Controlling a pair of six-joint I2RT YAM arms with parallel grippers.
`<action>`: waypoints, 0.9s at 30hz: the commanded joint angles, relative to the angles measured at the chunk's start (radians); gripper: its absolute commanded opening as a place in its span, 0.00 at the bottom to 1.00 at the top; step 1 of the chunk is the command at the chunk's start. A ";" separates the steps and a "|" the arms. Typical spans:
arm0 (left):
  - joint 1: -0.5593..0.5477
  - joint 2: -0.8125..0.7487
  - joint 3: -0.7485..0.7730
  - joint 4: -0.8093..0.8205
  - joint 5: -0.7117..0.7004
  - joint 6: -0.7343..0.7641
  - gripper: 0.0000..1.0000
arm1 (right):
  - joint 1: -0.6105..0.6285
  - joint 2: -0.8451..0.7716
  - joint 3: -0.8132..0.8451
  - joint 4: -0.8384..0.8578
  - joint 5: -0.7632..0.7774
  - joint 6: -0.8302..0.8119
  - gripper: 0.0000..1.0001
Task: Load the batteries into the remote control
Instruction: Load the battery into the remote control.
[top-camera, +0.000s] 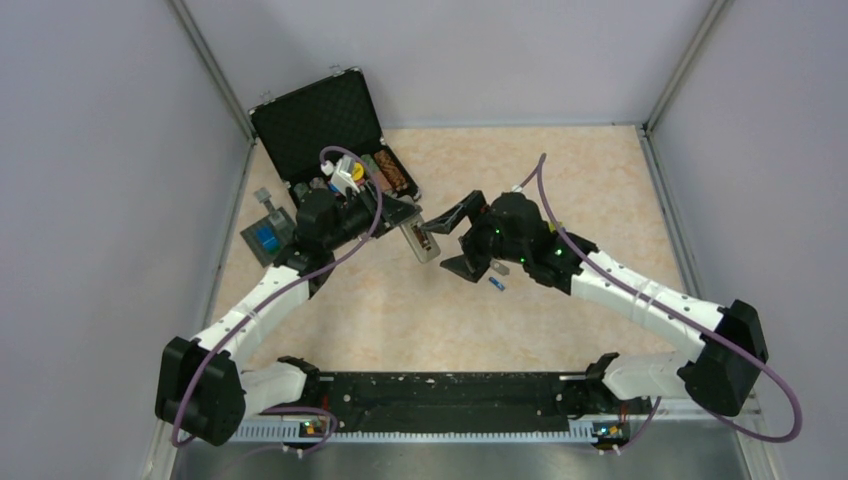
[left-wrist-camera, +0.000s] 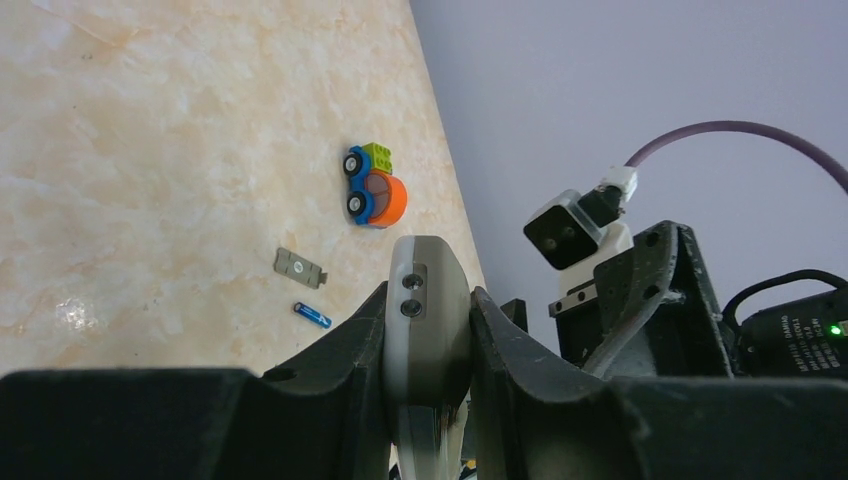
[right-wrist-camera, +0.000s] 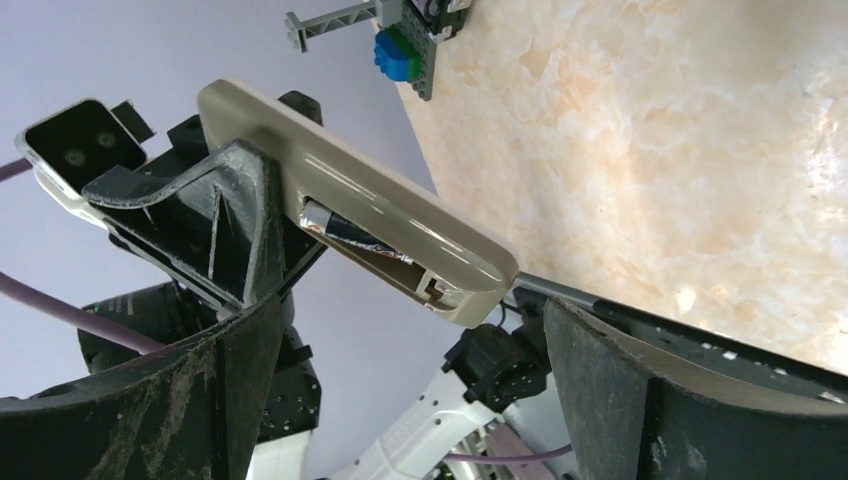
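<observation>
A black case (top-camera: 318, 120) stood open at the far left corner of the table (top-camera: 580, 180), its foam-lined lid raised and brown items (top-camera: 392, 172) packed in its right end. Just in front of it, by the left wall, lay a grey plate (top-camera: 281, 224) carrying a blue block (top-camera: 266, 240). The right wrist view showed green beside that block and a grey toothed bar (right-wrist-camera: 330, 18) sticking out past the plate. Elsewhere on the beige marbled top, close to a wall, sat a toy car (left-wrist-camera: 373, 186) in orange, green and blue, with a small flat grey piece (left-wrist-camera: 299, 267) near it.

No legible text, seemingly.
</observation>
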 joint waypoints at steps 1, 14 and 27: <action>0.000 -0.006 0.047 0.084 -0.008 0.007 0.00 | 0.000 -0.011 -0.030 0.062 -0.015 0.117 0.99; 0.000 0.026 0.055 0.087 0.020 -0.058 0.00 | 0.002 0.023 -0.091 0.302 0.000 0.188 0.99; 0.001 0.022 0.034 0.128 0.049 -0.057 0.00 | -0.003 0.045 -0.122 0.364 -0.010 0.241 0.91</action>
